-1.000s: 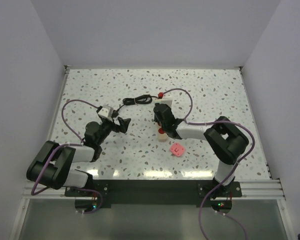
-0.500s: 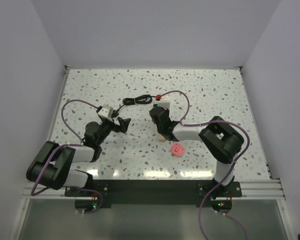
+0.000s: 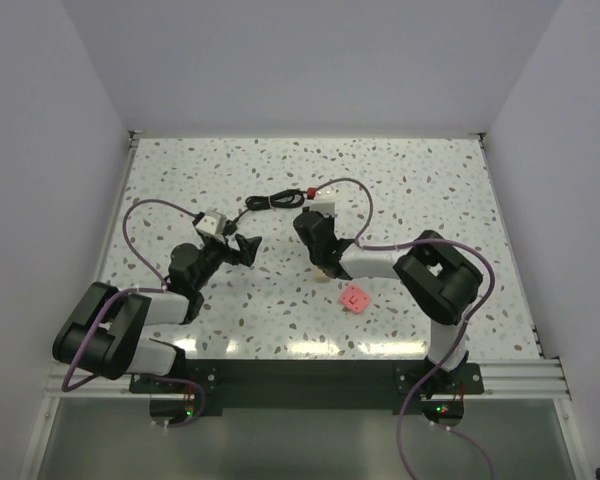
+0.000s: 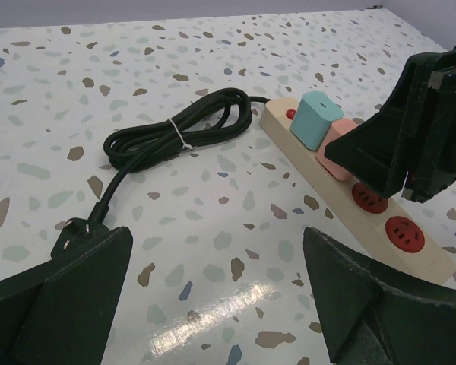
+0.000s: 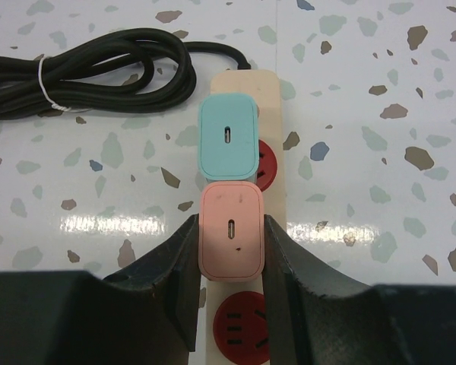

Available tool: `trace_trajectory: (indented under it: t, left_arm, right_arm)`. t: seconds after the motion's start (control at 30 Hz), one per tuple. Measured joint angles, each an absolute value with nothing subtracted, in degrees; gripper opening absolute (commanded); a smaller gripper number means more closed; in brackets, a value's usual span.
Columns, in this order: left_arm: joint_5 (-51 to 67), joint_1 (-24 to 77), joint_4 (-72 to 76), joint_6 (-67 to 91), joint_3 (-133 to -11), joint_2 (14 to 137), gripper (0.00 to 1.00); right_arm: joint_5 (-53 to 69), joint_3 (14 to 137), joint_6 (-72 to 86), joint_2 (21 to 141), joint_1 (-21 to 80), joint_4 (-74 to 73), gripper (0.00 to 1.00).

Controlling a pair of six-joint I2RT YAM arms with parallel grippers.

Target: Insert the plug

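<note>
Right arm (image 3: 380, 262) shifted slightly left over power strip (image 5: 271, 87). Right fingers (image 5: 175, 277) clamp pink plug (image 5: 230, 230), touching teal plug (image 5: 228, 137); left fingers (image 4: 83, 281) spread wide, empty.

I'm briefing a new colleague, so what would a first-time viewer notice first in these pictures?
The right gripper is clamped on a pink rounded-square plug at the cream power strip with red sockets, mid-table, right beside a teal plug of the same shape. The strip's black coiled cable, tied with a white band, lies off its far end to the left. The left gripper hovers wide open nearby, empty.
</note>
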State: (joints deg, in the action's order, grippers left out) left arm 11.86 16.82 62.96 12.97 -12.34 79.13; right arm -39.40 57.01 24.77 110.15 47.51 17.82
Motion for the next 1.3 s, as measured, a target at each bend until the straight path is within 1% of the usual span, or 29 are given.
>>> trace_trajectory:
  t: [0.33,0.4,0.43,0.47,0.53,0.57,0.63,0.7,0.8,0.93,1.0,1.13,1.3]
  left_arm:
    - [12.0,16.8,63.1,13.0,-12.3,78.9,1.00]
    - [12.3,16.8,63.2,13.0,-12.3,78.9,1.00]
    - [12.4,16.8,63.4,13.0,-12.3,78.9,1.00]
    - [12.6,16.8,63.5,13.0,-12.2,78.9,1.00]
    - [13.0,16.8,64.0,13.0,-12.1,78.8,0.99]
    - [13.1,16.8,64.1,12.9,-12.0,78.8,0.99]
    - [13.2,17.0,64.2,12.9,-11.9,78.7,0.99]
    - [12.8,17.5,64.2,12.4,-11.9,78.6,0.99]
    - [11.2,20.0,63.9,11.2,-11.9,77.7,0.99]
    - [7.4,26.6,63.3,8.9,-11.5,75.2,0.98]
    - [5.7,30.6,63.2,7.8,-11.1,74.0,0.98]
    - [1.1,39.2,63.2,6.0,-9.9,73.1,0.98]
    - [-4.1,51.2,63.3,4.7,-10.7,76.8,0.98]
  right_arm:
    - [-37.3,62.7,23.0,111.4,46.6,11.3,0.01]
    - [-36.5,63.2,22.9,111.2,46.4,10.2,0.09]
    - [-35.9,63.2,22.9,110.5,46.2,9.8,0.24]
    - [-35.2,63.1,22.8,109.8,46.1,9.5,0.30]
    - [-33.1,62.7,22.9,108.5,45.5,8.9,0.40]
    - [-31.7,62.5,22.8,108.0,45.1,8.6,0.48]
    - [-27.5,62.1,22.5,107.4,44.4,6.3,0.55]
    - [-25.5,61.6,21.1,106.8,44.8,4.6,0.64]
    - [-21.6,61.5,20.4,105.1,45.4,1.9,0.72]
    - [-18.8,59.8,19.7,100.7,45.7,0.0,0.77]
    - [-18.5,58.2,19.4,96.9,45.7,-0.4,0.82]
    - [-18.9,54.9,19.0,87.8,45.5,-0.4,0.87]
    - [-20.2,50.4,18.8,77.1,42.0,-0.3,0.90]
